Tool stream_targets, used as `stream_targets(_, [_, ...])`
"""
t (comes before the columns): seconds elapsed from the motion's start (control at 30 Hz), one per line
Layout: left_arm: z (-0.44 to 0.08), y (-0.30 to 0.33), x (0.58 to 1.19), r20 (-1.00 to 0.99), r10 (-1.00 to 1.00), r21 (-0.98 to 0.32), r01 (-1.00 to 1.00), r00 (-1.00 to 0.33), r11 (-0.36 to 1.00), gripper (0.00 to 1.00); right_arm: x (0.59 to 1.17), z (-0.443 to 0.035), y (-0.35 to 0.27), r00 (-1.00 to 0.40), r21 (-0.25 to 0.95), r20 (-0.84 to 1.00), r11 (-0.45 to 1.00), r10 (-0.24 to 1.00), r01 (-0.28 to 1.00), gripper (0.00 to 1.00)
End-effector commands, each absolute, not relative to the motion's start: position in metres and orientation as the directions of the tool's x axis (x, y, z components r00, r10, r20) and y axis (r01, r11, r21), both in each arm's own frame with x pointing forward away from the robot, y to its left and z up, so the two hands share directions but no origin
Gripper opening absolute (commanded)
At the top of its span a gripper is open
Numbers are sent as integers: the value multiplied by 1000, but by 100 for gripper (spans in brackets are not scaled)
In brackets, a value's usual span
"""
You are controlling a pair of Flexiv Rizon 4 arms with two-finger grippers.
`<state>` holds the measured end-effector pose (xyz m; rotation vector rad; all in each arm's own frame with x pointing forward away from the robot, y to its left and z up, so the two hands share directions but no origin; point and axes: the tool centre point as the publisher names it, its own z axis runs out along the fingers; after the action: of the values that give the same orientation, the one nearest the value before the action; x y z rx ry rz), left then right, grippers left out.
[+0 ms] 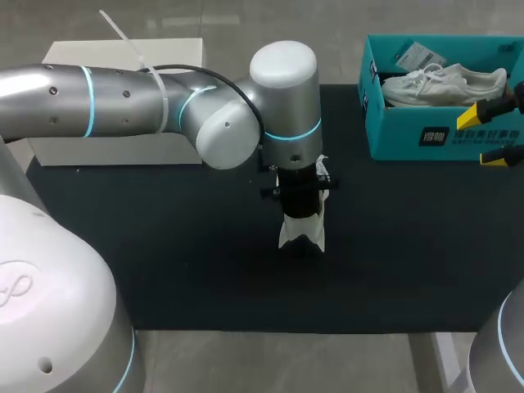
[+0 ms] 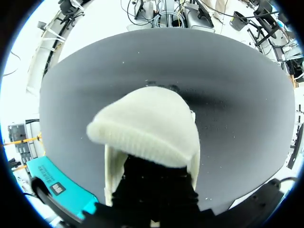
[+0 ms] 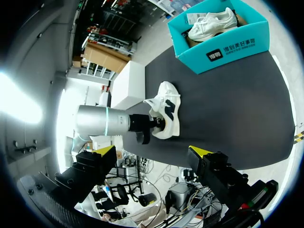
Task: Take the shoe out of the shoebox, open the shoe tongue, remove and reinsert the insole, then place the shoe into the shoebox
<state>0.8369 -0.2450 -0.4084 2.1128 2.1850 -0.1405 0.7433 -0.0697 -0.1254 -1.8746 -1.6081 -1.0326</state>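
A white shoe (image 1: 302,225) (image 3: 166,111) with a dark side mark rests on the black mat (image 1: 205,262), mid-table. My left gripper (image 1: 299,196) points straight down into its mouth. Its fingertips are hidden there, shut on the shoe; which part they pinch I cannot tell. In the left wrist view the shoe (image 2: 147,128) covers the gripper. The teal shoebox (image 1: 393,135) (image 3: 237,42) (image 2: 52,183) stands at the back right, and a second white shoe (image 1: 446,84) (image 3: 211,23) lies in it. My right gripper (image 1: 491,133) (image 3: 153,152) hangs open and empty at the box's right front corner.
A white box (image 1: 123,53) (image 3: 128,85) stands at the back left, partly behind my left arm. The mat's front edge (image 1: 270,329) runs close to the table's near side.
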Motion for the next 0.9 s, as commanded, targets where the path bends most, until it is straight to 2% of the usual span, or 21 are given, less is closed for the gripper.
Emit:
stream_targets(0.03, [-405, -253, 839, -137, 990, 0, 999, -33, 33, 0, 743, -126, -69, 36, 125, 780, -212, 625, 969, 100])
stream_targets(0.3, [-358, -261, 852, -203, 979, 74, 997, 6, 9, 0, 743, -126, -69, 36, 125, 780, -212, 625, 969, 100])
stream_targets(0.37, [-358, -262, 860, -193, 981, 120, 993, 19, 4, 0, 743, -126, -69, 36, 125, 780, -212, 625, 969, 100])
stream_targets(0.57, [-366, -261, 877, -177, 983, 149, 988, 57, -30, 0, 743, -126, -69, 36, 125, 780, -212, 625, 969, 100])
stream_targets(0.77, [-374, -253, 891, -173, 984, 173, 985, 35, -5, 0, 743, -126, -69, 36, 125, 780, -212, 625, 969, 100])
stream_targets(0.8, [-375, -252, 893, -167, 985, 174, 985, 31, -2, 4, 743, -126, -69, 36, 125, 780, -212, 625, 969, 100])
stream_targets(0.87, [-377, -249, 895, -157, 987, 181, 983, 27, 1, 41, 743, -126, -69, 36, 125, 780, -212, 625, 969, 100])
stream_targets(0.9, [-378, -248, 896, -154, 988, 178, 984, 23, 5, 45, 743, -126, -69, 36, 125, 780, -212, 625, 969, 100])
